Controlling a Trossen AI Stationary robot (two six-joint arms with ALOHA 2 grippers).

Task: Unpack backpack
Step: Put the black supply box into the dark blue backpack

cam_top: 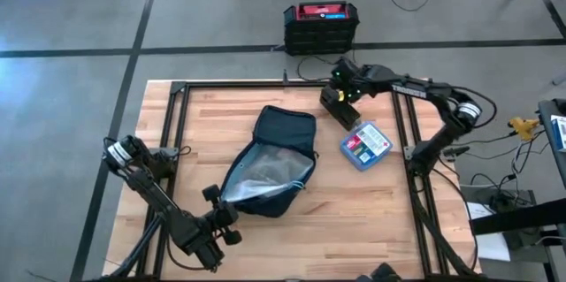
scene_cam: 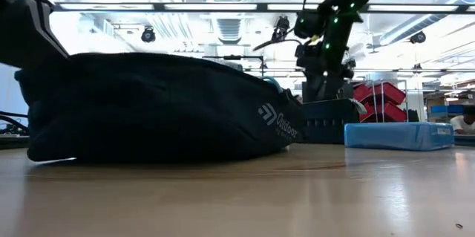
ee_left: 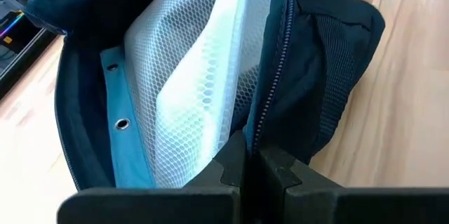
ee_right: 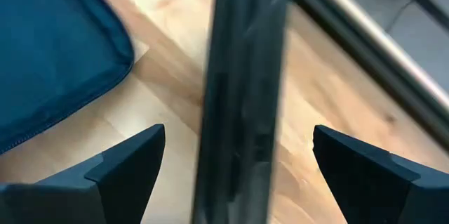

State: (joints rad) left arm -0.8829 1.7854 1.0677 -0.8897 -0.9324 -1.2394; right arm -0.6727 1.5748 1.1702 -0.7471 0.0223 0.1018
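Observation:
The dark navy backpack (cam_top: 270,163) lies on its side mid-table, its mouth open and the light grey mesh lining (ee_left: 189,76) showing. My left gripper (cam_top: 223,204) is at the bag's near-left end, shut on the rim of the opening. My right gripper (cam_top: 340,96) hangs open near the far edge over a long black object (ee_right: 242,97), which rests on the table (scene_cam: 326,122). Its two fingers stand on either side of the object with a clear gap on each side. My left gripper (ee_left: 252,164) pinches the rim of the backpack's opening between its two shut fingers, right beside the zipper track (ee_left: 263,115). The fingers come from the table's near-left side, roughly level. The bag rests on the table, and its mouth gapes beyond the fingers.
A small blue box with a red label (cam_top: 365,145) lies right of the backpack. A black crate with a red top (cam_top: 320,26) stands on the floor beyond the far edge. Black frame rails (cam_top: 177,123) run along the table's sides. Bare wood (cam_top: 354,220) lies at the near right.

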